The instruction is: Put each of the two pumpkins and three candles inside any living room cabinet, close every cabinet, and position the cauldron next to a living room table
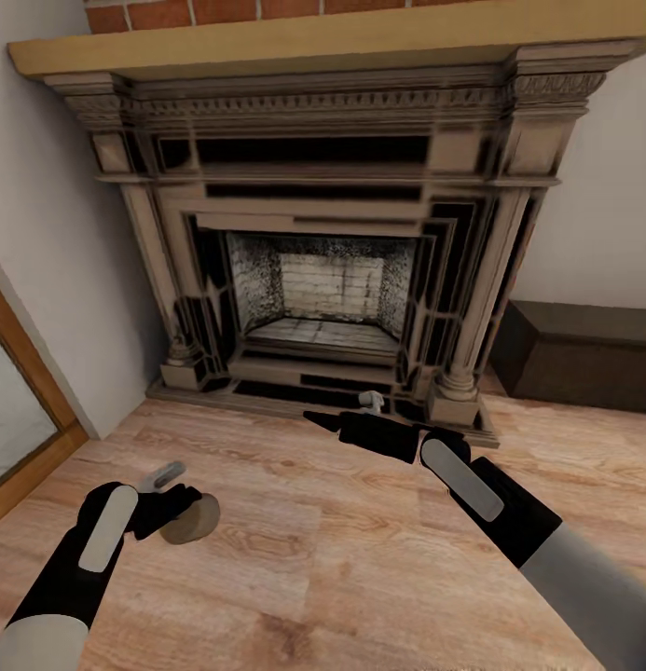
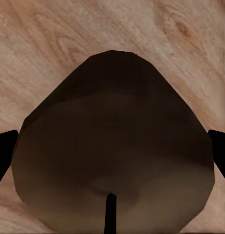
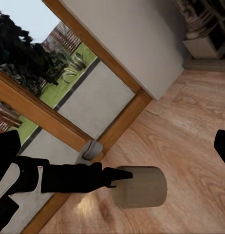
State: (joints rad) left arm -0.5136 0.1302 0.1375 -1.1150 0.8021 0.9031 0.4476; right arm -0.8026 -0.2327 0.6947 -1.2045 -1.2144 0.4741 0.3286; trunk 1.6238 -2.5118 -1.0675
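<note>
My left gripper (image 1: 181, 501) is shut on a short beige-tan candle (image 1: 193, 521), low over the wood floor at the lower left of the head view. Up close in the left wrist view, the candle (image 2: 112, 146) spans the gap between the two black fingertips (image 2: 4, 151), its wick pointing at the camera. The right wrist view shows the same candle (image 3: 140, 186) from the side. My right gripper (image 1: 321, 419) reaches toward the fireplace, open and holding nothing. The dark-brown cabinet (image 1: 584, 359) stands against the wall at right, shut.
A large carved fireplace (image 1: 327, 280) fills the wall ahead, its base step on the floor just beyond my right gripper. A wood-framed glass door (image 1: 15, 419) runs along the left. Bare wooden floor (image 1: 341, 559) lies between my arms.
</note>
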